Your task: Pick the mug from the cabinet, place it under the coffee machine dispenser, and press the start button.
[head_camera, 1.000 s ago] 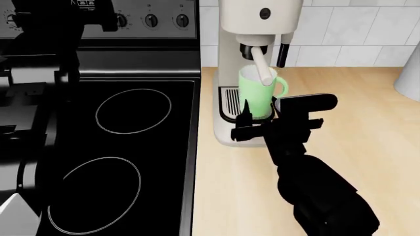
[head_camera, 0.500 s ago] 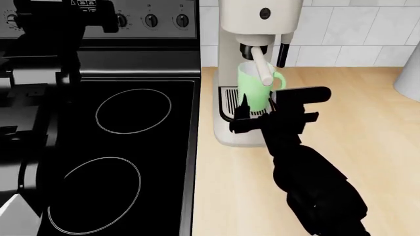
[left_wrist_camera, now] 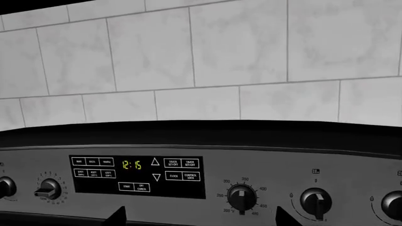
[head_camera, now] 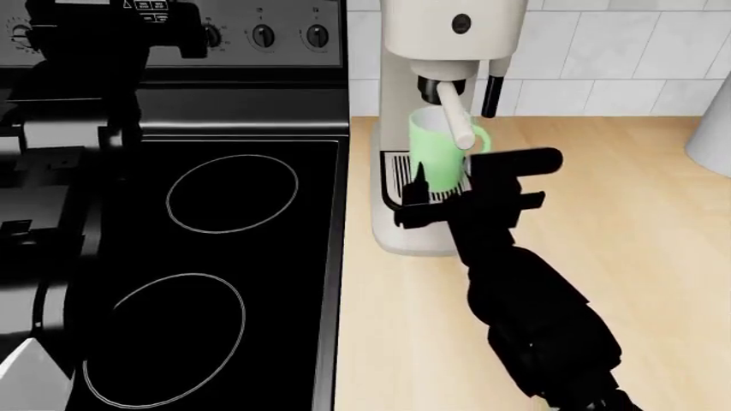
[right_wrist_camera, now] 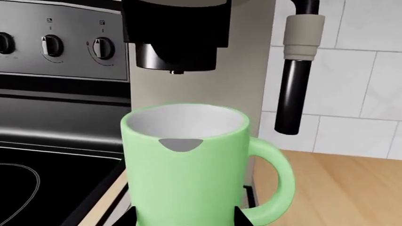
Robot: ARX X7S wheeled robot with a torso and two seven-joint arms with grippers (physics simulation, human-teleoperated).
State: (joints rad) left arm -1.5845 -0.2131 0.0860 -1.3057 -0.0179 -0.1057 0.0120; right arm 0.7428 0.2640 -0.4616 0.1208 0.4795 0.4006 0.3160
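Mug gripped in right hand, directly beneath coffee machine dispenser.

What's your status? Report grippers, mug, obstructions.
Right gripper shut on mug. Mug on drip tray under dispenser. Left gripper off by stove panel, state unclear. Nothing blocking.

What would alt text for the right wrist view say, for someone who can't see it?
A light green mug with a pale inside stands upright just below the coffee machine dispenser, its loop handle toward the black steam wand. Stove knobs show behind.
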